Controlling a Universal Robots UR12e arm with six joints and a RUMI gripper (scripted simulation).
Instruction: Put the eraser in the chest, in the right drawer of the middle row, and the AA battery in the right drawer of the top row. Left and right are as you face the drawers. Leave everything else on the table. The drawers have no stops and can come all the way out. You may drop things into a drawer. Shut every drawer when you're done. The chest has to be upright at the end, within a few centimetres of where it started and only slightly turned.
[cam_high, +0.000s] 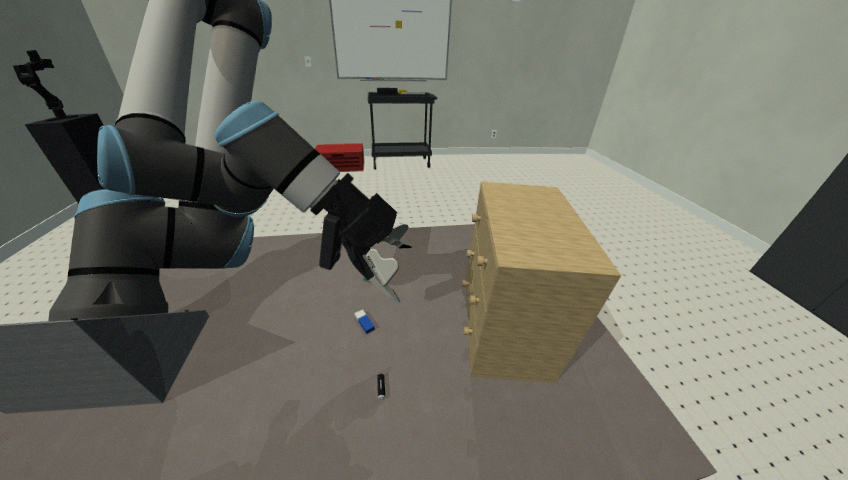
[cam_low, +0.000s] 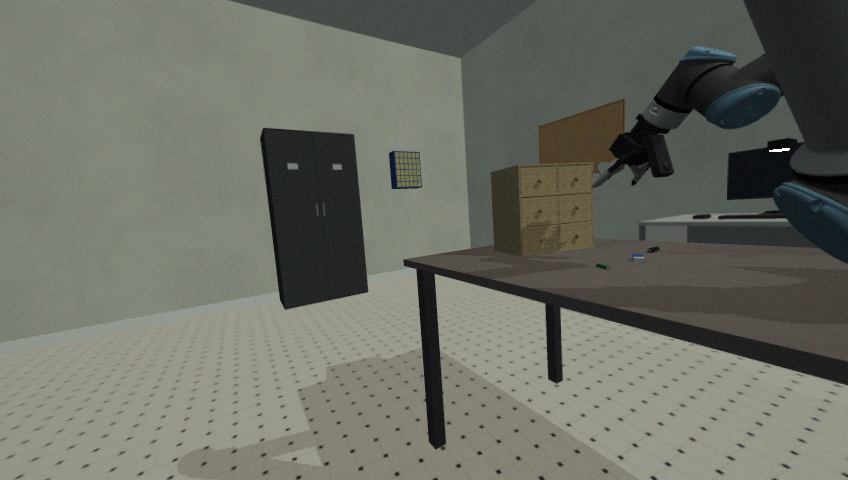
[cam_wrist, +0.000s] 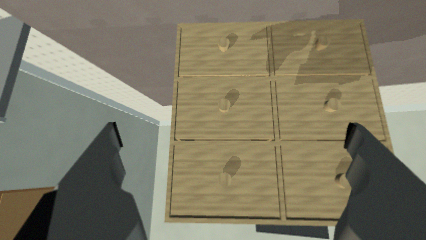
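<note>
The wooden chest (cam_high: 550, 324) (cam_low: 505, 214) stands upright, all six drawers looking shut. In the wrist view it appears upside down: the top-row right drawer (cam_low: 565, 172) (cam_wrist: 197, 195) is at lower left there, with the middle-row right drawer (cam_low: 565, 202) (cam_wrist: 197, 120) above it. My gripper (cam_high: 404, 273) (cam_low: 613, 184) (cam_wrist: 229, 124) is open and empty, above the table in front of the chest, tilted toward the drawer fronts. The blue and white eraser (cam_high: 365, 322) (cam_low: 638, 256) and the black battery (cam_high: 381, 386) (cam_low: 653, 249) lie on the table before the chest.
A small green cylinder (cam_high: 365, 279) (cam_low: 602, 266) lies on the table (cam_high: 285, 428) (cam_low: 714, 285), mostly hidden behind a finger in the top view. Round knobs stick out from the drawer fronts. The arm's base stands opposite the chest.
</note>
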